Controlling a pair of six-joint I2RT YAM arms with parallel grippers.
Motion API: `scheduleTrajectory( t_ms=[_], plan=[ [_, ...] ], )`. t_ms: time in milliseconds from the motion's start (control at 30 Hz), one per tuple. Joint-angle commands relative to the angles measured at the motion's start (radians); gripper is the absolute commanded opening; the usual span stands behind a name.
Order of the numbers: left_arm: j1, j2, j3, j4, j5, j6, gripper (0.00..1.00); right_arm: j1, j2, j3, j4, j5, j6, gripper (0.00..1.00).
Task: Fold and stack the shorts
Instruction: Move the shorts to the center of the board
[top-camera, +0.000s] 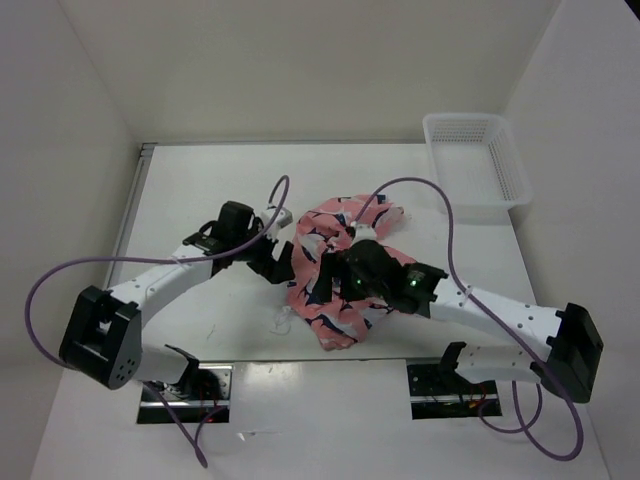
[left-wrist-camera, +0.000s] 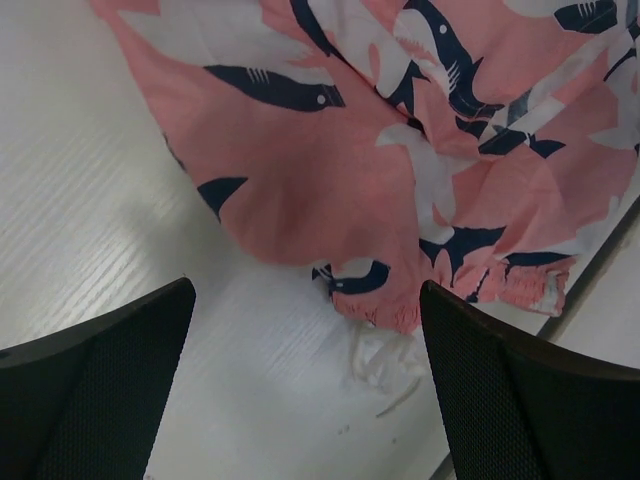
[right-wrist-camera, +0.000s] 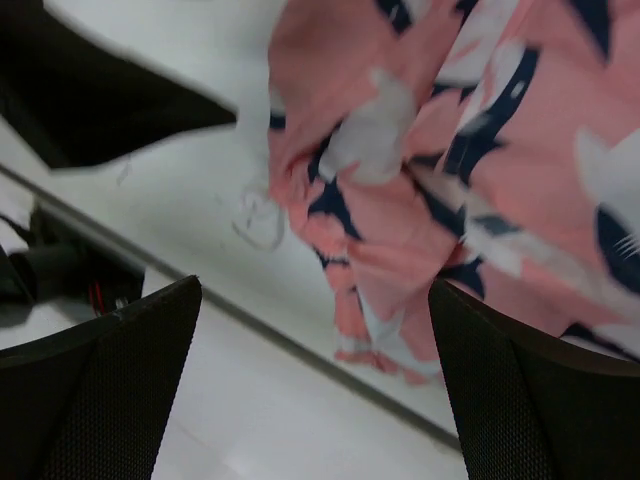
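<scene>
Top external: crumpled shorts (top-camera: 345, 320) beside L gripper (top-camera: 280, 262), under R gripper (top-camera: 335, 278), both w/ jaws wide apart, empty.

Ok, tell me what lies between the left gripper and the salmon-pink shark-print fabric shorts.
Only bare white tabletop with the shorts' loose whitish drawstring, seen in the left wrist view between the left gripper and the shorts.

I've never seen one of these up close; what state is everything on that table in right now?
Shorts: crumpled in a heap, unfolded.
Left jaws: wide open, empty, beside the shorts' edge.
Right jaws: wide open, over the shorts, gripping nothing.
Basket: upright, empty, at the far right corner.
</scene>
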Motion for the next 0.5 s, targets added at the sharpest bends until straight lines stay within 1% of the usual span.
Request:
scheduleTrajectory(
  t_ms=[0,33,100,133,167,267,300,367,400,433,467],
  plan=[
    [-0.048,0.065,0.014,0.178,-0.007,0.004,1.00,0.114,-0.008,-0.046,-0.021,0.015,0.126,0.99],
    [-0.059,0.105,0.014,0.200,-0.007,0.004,1.00,0.186,0.003,-0.055,-0.021,0.033,0.146,0.99],
    [-0.069,0.145,0.026,0.240,-0.016,0.004,1.00,0.241,0.040,-0.064,-0.030,0.053,0.210,0.99],
    [-0.079,0.177,0.037,0.255,-0.016,0.004,1.00,0.289,0.049,-0.081,-0.030,0.064,0.230,0.99],
    [-0.079,0.192,0.037,0.269,-0.016,0.004,1.00,0.313,0.067,-0.099,-0.030,0.064,0.268,0.99],
    [-0.079,0.240,0.046,0.304,-0.016,0.004,1.00,0.379,0.118,-0.112,0.002,0.099,0.315,0.99],
    [-0.079,0.251,0.057,0.317,-0.016,0.004,1.00,0.392,0.168,-0.112,0.020,0.114,0.334,0.99],
    [-0.079,0.260,0.057,0.332,-0.025,0.004,0.97,0.413,0.228,-0.103,0.029,0.174,0.376,0.95],
    [-0.079,0.260,0.057,0.341,-0.025,0.004,0.94,0.413,0.286,-0.103,0.029,0.197,0.391,0.91],
    [-0.079,0.260,0.057,0.341,-0.025,0.004,0.93,0.413,0.313,-0.091,0.029,0.249,0.410,0.83],
    [-0.079,0.269,0.057,0.341,-0.025,0.004,0.89,0.413,0.336,-0.078,0.042,0.277,0.422,0.79]
  ],
)
